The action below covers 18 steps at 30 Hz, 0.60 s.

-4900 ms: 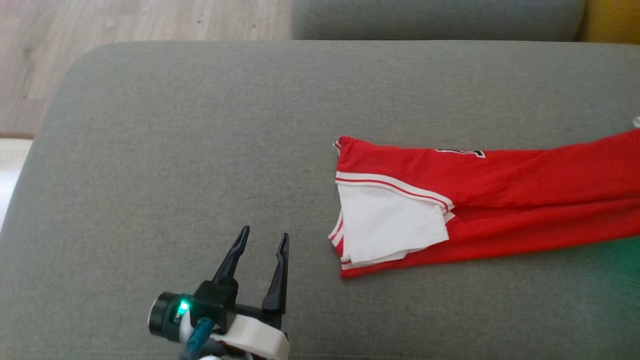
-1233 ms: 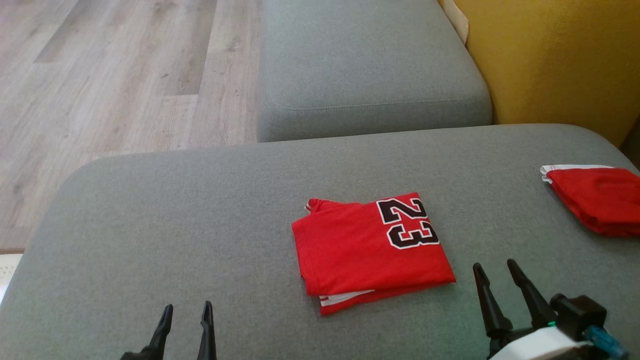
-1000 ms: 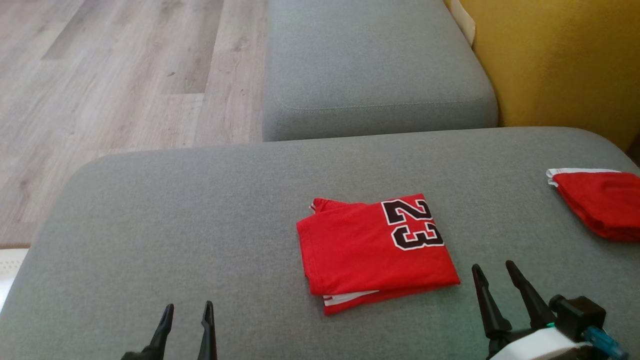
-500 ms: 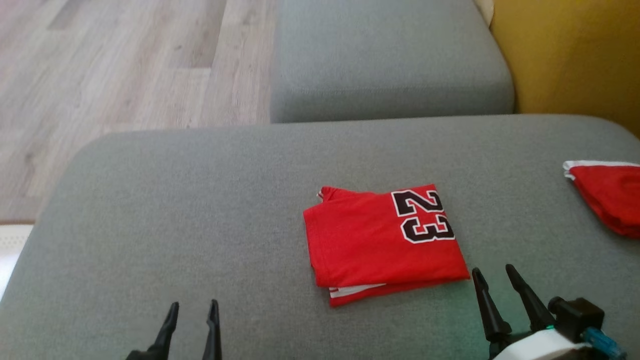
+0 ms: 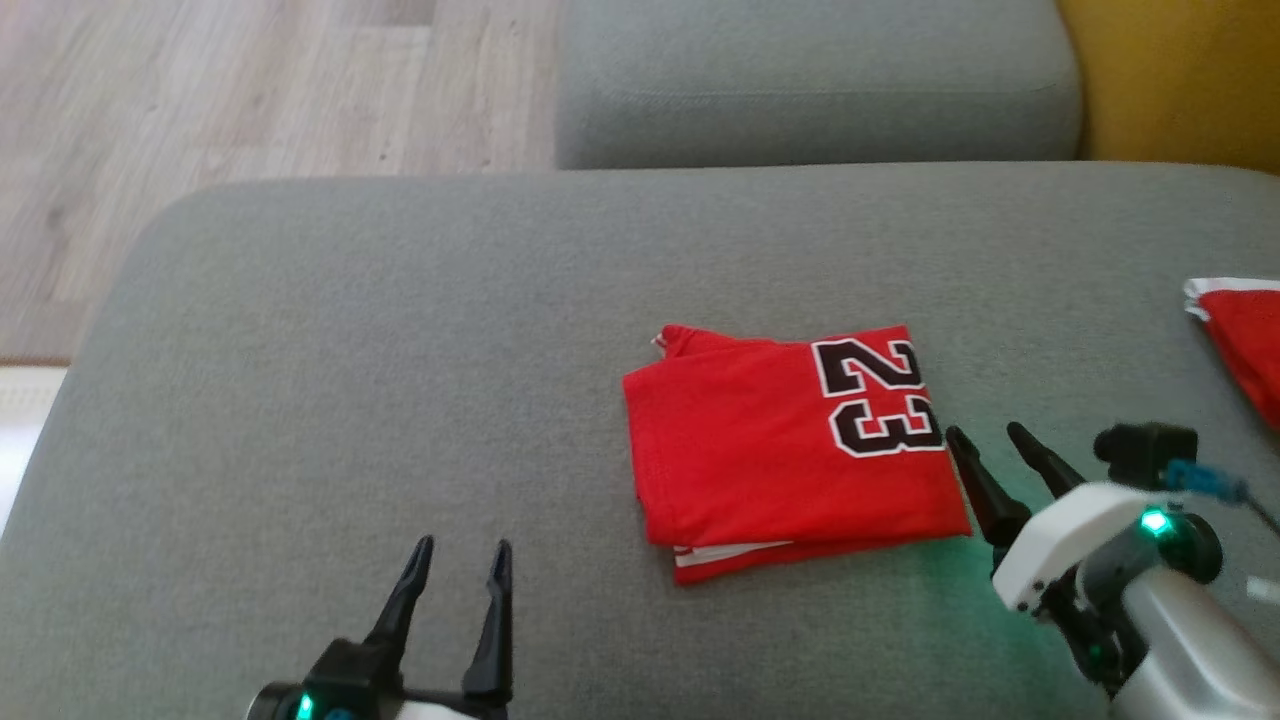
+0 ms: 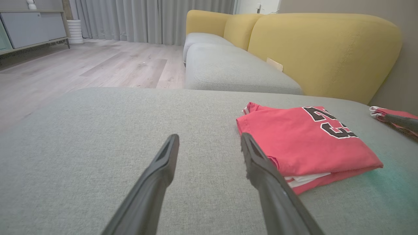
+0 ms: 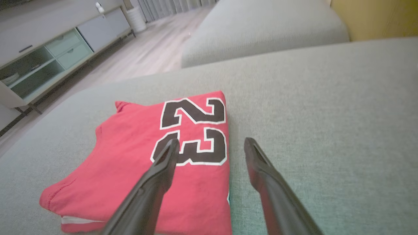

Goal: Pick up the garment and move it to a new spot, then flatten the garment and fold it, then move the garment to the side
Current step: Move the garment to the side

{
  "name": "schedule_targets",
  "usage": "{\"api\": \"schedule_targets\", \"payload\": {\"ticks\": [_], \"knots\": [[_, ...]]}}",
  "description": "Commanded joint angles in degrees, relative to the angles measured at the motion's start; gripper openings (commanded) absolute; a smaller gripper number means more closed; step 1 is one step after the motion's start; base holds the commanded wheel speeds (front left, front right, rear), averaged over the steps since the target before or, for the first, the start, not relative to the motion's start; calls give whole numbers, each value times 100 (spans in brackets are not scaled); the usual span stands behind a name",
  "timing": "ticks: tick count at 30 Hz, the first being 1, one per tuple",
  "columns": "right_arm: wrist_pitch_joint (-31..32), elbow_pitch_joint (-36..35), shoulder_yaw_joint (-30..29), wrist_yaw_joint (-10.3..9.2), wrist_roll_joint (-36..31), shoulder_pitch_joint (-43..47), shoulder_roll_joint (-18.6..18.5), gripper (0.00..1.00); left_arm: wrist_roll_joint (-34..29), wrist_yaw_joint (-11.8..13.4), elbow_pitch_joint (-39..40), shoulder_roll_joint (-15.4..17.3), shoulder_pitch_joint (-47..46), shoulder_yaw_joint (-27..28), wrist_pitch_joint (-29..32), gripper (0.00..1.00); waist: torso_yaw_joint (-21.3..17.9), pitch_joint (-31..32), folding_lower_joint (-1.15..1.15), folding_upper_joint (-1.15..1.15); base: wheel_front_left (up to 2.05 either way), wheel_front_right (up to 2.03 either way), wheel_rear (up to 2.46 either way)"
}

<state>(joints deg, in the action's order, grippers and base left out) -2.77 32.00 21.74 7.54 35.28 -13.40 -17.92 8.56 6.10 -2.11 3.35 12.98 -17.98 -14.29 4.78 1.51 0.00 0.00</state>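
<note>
The garment lies folded into a neat red square, its "23" facing up, near the middle of the grey seat cushion. What seems left is carrying it to the side. The right hand is just beside the garment's right edge, with its fingers spread and nothing between them. The left hand waits near and to the left, well apart from the cloth, equally open and empty. To do this step well, the right hand should slide one finger under the whole stack, white layer included, and pinch every layer. The left hand could support the left edge so the fold does not fall open. Counted: one folded garment, one second red piece at the far right, two hands and two grey cushions, the other cushion lying farther off.
</note>
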Motion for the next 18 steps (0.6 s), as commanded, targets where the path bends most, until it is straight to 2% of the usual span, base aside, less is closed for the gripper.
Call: {"api": "schedule_targets", "payload": {"ticks": [1, 7, 15, 16, 17, 18], "knots": [[210, 1, 158, -5, 226, -302, -159, 100, -33, 36, 209, -47, -341, 86, -71, 100, 112, -100, 0, 0, 0, 0, 0], [973, 533, 485, -5, 879, -852, -379, 100, -167, 63, 261, -47, -534, -155, -71, 100, 293, -300, 0, 0, 0, 0, 0], [1017, 1289, 727, -5, 1121, -1378, -401, 100, -146, 151, 355, -47, -696, -309, -71, 100, 443, -519, 0, 0, 0, 0, 0], [1029, 1359, 773, -5, 1151, -1422, -405, 92, -146, 163, 360, -47, -709, -323, -71, 100, 451, -553, 0, 0, 0, 0, 0], [1032, 1401, 831, -5, 1190, -1462, -405, 57, -145, 174, 357, -47, -725, -341, -71, 100, 455, -584, 0, 0, 0, 0, 0], [1029, 1428, 876, -5, 1253, -1492, -402, 33, -142, 188, 354, -47, -741, -357, -71, 100, 452, -611, 0, 0, 0, 0, 0]]}}
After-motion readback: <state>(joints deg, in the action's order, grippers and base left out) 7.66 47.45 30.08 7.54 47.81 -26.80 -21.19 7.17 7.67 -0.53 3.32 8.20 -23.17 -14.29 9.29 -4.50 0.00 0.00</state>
